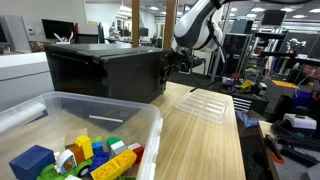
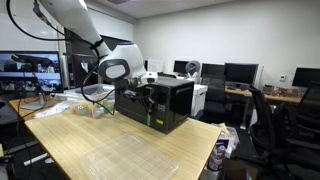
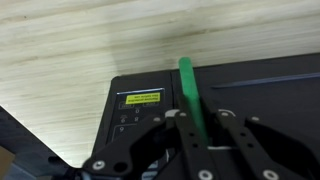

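In the wrist view the fingers (image 3: 238, 130) are clenched on a slim green plastic stick (image 3: 188, 85). Its long axis runs from them toward mid-frame, over the black box-shaped appliance (image 3: 270, 95) on the pale wooden bench (image 3: 70, 40).

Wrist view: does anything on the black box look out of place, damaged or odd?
Only one thing stands out: a narrow green strip lies across the black box, bright against its dark surface, and the gripper is shut on its near end. No spill or damage shows.
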`<action>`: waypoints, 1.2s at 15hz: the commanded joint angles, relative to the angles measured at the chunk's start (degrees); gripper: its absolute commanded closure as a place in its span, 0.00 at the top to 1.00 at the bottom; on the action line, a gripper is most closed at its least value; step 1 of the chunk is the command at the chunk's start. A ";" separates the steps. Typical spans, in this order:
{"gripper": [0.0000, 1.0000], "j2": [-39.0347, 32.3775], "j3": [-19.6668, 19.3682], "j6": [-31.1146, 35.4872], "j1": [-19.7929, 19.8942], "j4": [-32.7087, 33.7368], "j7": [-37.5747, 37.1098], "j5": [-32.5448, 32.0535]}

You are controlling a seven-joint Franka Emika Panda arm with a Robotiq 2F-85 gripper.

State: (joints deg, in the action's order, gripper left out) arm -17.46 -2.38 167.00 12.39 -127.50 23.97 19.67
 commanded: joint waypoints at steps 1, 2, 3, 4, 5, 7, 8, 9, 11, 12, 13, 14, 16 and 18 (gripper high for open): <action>0.07 0.01 0.19 1.06 0.16 -0.05 1.31 -0.44; 0.07 0.17 0.38 1.12 0.27 -0.24 1.52 -0.23; 0.07 0.38 0.60 1.16 0.36 -0.50 1.71 -0.01; 0.07 0.59 0.75 1.39 0.39 -0.95 1.93 0.07; 0.07 0.71 0.82 1.66 0.36 -1.29 2.02 0.10; 0.07 0.90 1.01 1.85 0.42 -1.77 2.23 0.26; 0.07 1.10 1.22 1.84 0.56 -2.04 2.43 0.49; 0.07 1.38 1.50 2.04 0.74 -2.47 2.78 0.76; 0.07 2.21 2.13 2.74 1.05 -3.72 3.34 1.24; 0.07 2.57 2.50 3.06 1.26 -4.23 3.69 1.54; 0.07 3.00 3.02 3.68 1.57 -5.01 4.17 1.87; 0.07 3.33 3.54 4.45 1.87 -5.82 4.55 2.11; 0.07 3.79 5.71 6.59 3.53 -7.56 5.29 2.46; 0.07 4.42 7.67 7.96 5.13 -9.32 6.11 2.92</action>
State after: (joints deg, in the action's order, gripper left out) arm -17.08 1.60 172.97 15.50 -130.21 25.82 20.24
